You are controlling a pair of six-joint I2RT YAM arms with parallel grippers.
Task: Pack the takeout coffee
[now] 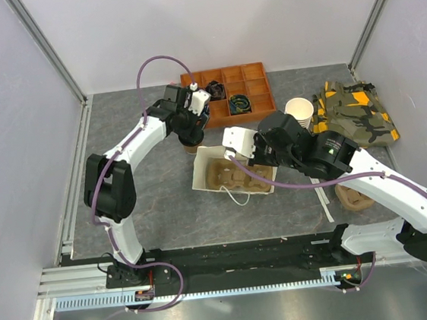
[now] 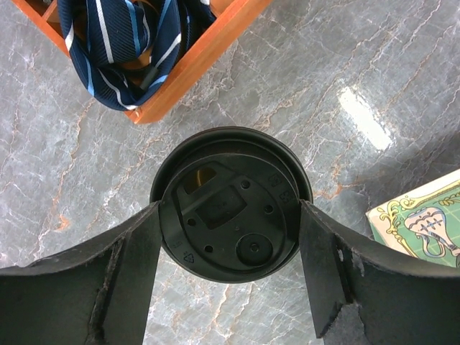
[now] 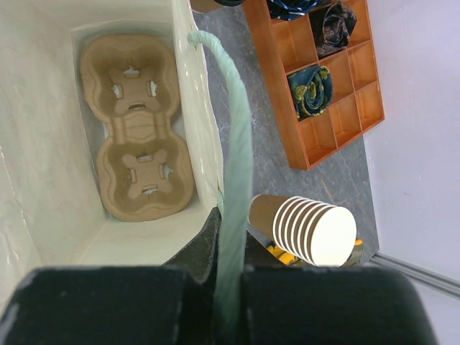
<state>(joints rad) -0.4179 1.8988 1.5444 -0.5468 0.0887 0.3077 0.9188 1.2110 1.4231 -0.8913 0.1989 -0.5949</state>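
Straddling one takeout coffee (image 2: pixel 215 180), left gripper (image 2: pixel 230 215), grip unclear, right gripper (image 3: pixel 230 251) pinching one bag handle (image 3: pixel 241 129), one pulp tray (image 3: pixel 140 136) inside.

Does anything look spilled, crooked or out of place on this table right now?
Nothing spilled. A navy striped tie slumps over the rim of the orange wooden divider tray. The brown paper cup with black lid stands upright between the fingers of the left gripper.
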